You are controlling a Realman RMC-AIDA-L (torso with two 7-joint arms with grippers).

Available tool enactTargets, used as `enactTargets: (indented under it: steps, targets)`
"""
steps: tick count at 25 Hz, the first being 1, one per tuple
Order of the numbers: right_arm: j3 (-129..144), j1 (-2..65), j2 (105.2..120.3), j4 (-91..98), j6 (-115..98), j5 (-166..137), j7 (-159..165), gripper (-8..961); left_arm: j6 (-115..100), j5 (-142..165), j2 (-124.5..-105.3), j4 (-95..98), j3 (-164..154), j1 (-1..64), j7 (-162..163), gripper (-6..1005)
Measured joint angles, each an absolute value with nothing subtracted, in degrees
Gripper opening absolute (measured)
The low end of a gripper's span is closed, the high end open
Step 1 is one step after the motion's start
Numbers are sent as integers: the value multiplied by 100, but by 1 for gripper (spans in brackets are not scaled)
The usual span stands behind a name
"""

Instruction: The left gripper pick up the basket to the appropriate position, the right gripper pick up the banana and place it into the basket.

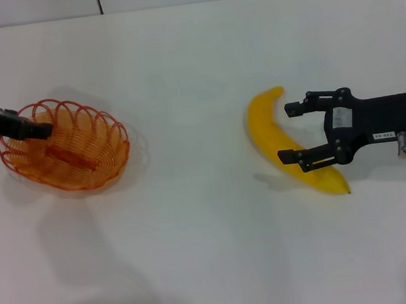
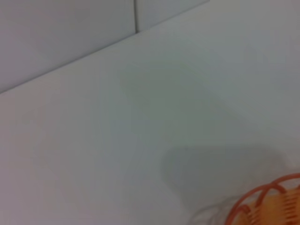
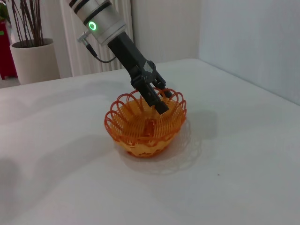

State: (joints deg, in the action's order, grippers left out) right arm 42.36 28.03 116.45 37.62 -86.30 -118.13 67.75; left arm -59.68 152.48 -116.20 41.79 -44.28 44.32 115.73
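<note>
Banana on the white desk (image 1: 194, 66), basket off at the robot's left.

The long curved yellow banana (image 1: 266, 127) lay slantwise, dark tip nearest the robot, below the wide-apart jaws of the black label-bearing right gripper (image 1: 289, 132). The black left gripper (image 3: 157, 100) reached over the orange wire basket's (image 1: 64, 145) rim; its jaws stood open. Only the right wrist view showed a potted plant (image 3: 29, 51).

Overhead head view; both wrist views sharing the basket (image 3: 145, 123).

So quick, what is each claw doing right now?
Left gripper: at the basket rim, fingers open.
Right gripper: open, above the banana, not gripping yet.
</note>
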Motion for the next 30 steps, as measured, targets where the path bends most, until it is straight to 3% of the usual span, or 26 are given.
enactTargets:
  steps: [16, 27, 30]
  targets:
    - [4237, 2767, 11636, 3752, -8623, -11813, 6776, 906, -5838, 15249, -11614, 4035, -4394, 4467, 11557, 696]
    - [4236, 2741, 11636, 3748, -8525, -11812, 6777, 906, -5898, 15249, -11589, 4205, -4363, 4447, 11604, 255]
    - [4236, 2742, 11636, 3745, -8525, -11812, 6776, 906, -5982, 15249, -11590, 4215, -4387, 4446, 11619, 229]
